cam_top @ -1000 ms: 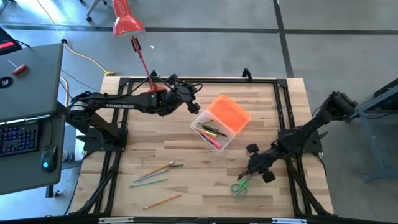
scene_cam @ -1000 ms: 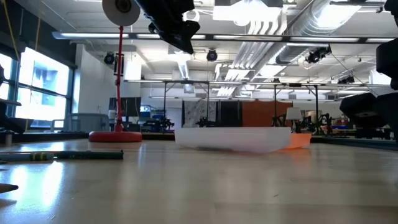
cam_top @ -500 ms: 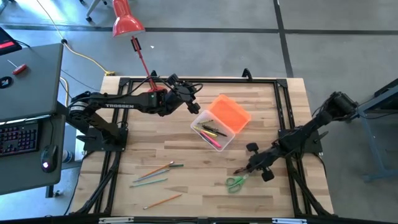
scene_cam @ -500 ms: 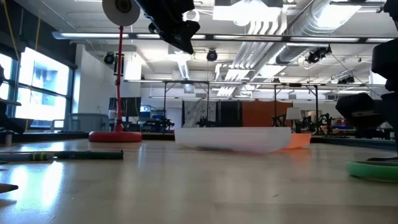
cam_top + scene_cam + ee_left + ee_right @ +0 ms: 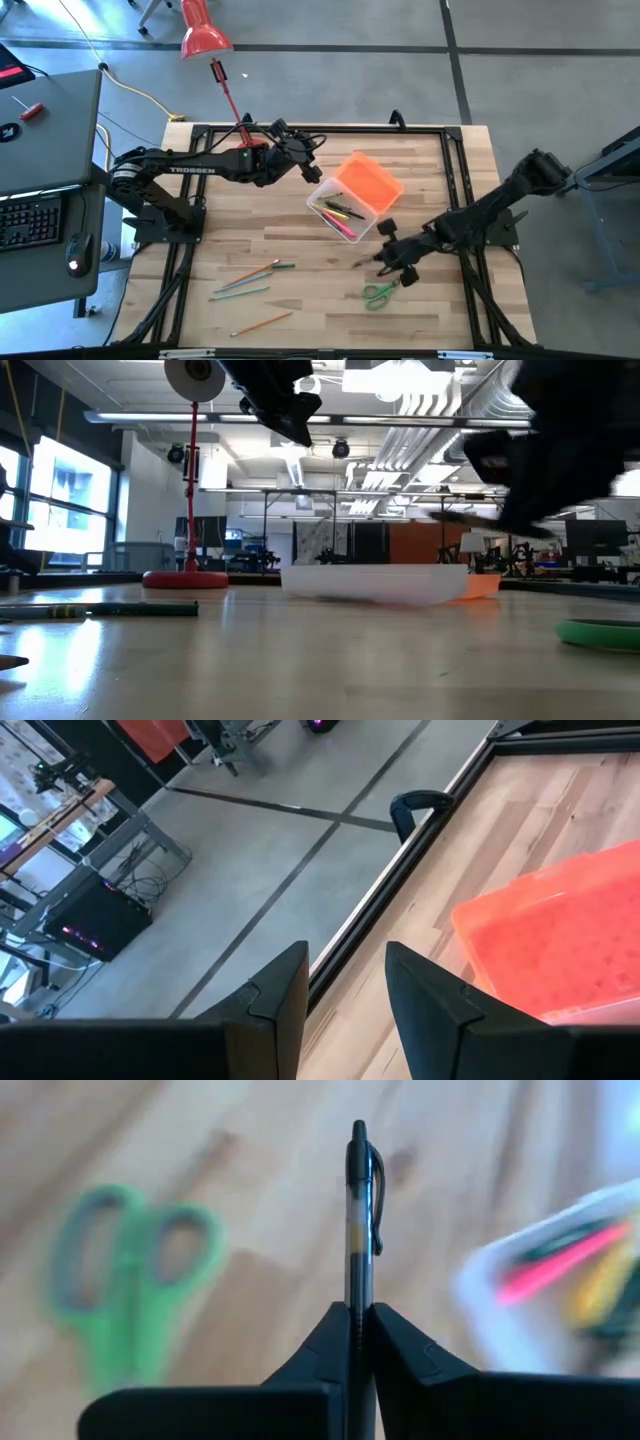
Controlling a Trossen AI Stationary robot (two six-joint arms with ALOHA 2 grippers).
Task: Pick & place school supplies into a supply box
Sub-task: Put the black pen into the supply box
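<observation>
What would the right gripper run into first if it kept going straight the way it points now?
Likely the table top. The right gripper, shut on a dark pen, points down at bare table; the supply box and the green scissors lie off to the side. Depth is uncertain.

Pale, smooth wood planking is being shown by the counter (image 5: 300, 240); translucent plastic by the supply box (image 5: 345, 215); matt orange gridding by its lid (image 5: 368, 182).

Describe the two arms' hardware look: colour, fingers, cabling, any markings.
Both arms are black, jointed tubes. The left arm carries white lettering along its link and loose black cables near the left gripper. The right gripper has two flat, angular matte-black fingers; the left gripper's fingers match.
</observation>
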